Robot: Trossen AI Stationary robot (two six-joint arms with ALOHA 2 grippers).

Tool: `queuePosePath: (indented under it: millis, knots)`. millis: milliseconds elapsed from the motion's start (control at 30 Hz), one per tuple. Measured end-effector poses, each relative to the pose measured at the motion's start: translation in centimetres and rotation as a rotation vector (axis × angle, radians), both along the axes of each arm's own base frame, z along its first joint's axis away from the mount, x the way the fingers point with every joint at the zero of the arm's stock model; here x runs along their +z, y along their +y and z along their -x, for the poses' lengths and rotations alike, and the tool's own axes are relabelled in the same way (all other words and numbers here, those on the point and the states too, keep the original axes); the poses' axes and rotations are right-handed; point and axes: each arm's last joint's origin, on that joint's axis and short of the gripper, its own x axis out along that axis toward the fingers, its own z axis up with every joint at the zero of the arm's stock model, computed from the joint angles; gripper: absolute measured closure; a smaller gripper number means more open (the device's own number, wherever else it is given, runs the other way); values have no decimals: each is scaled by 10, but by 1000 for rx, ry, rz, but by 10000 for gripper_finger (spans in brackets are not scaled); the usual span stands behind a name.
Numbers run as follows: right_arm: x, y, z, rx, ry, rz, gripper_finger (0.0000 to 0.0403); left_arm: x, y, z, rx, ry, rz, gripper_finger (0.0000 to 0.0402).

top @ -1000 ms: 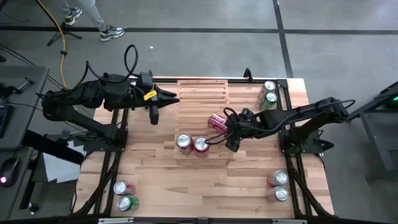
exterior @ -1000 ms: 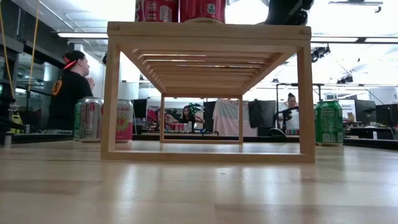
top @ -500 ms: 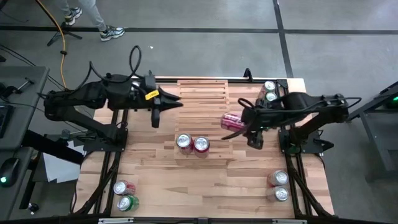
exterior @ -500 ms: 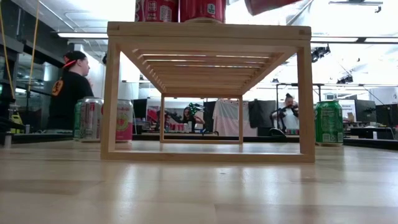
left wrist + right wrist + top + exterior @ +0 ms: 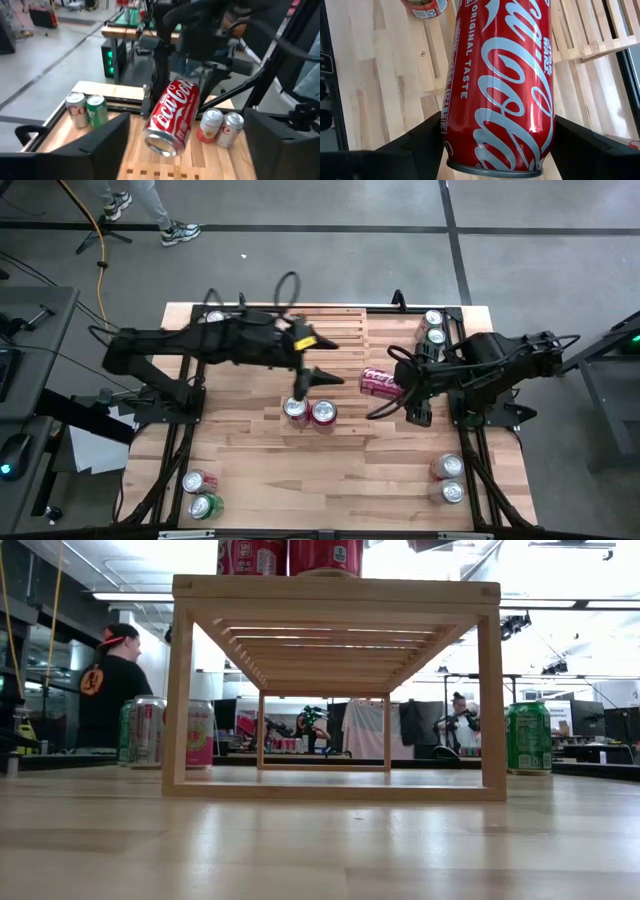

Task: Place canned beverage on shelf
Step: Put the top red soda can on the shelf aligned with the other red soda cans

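A red Coca-Cola can (image 5: 380, 383) hangs on its side above the right part of the shelf (image 5: 325, 340), with my right gripper (image 5: 408, 392) shut on it. The shelf is a pale slatted rack in the middle of the table. Two cans (image 5: 296, 410) (image 5: 323, 412) stand upright on the shelf's near tier. My left gripper (image 5: 318, 384) reaches over the shelf's middle, just left of the held can, and is open and holding nothing. In the left wrist view the can (image 5: 172, 117) sits ahead, framed by the wide-apart fingers (image 5: 100, 145). My right gripper pinches the can's curved wall (image 5: 451, 125) between its two fingers (image 5: 420, 145), near one end of its length. The fingers slant down from the table's right side and lie across the can. The can lies roughly level, lifted clear of the shelf.
Pairs of cans stand at the far right corner (image 5: 433, 327), the near right corner (image 5: 447, 478) and the near left corner (image 5: 200, 492). The table's black frame (image 5: 465, 370) runs along its edges. People (image 5: 110, 680) show beyond the table.
My left gripper has swung from the table's far left out over the shelf, toward the red can. My right gripper has lifted the can off the shelf and carried it a little toward the table's right edge, the can turning to lie more level.
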Motion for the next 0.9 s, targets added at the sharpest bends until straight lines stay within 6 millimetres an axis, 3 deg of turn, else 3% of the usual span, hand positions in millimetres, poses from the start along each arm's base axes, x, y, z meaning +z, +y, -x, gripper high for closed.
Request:
queuePosePath:
  millis: [167,300,467,900]
  knots:
    - [1,1,-1,-4,-21,18,120,-8,6,-34,-61,110,15,54]
    - [1,1,-2,-3,-35,35,120,-22,15,-55,-83,254,12,51]
    - [3,1,-6,11,-79,52,120,-32,23,-76,-85,296,-19,50]
    - [5,2,-10,50,-120,66,120,-40,23,-84,-228,312,-104,52]
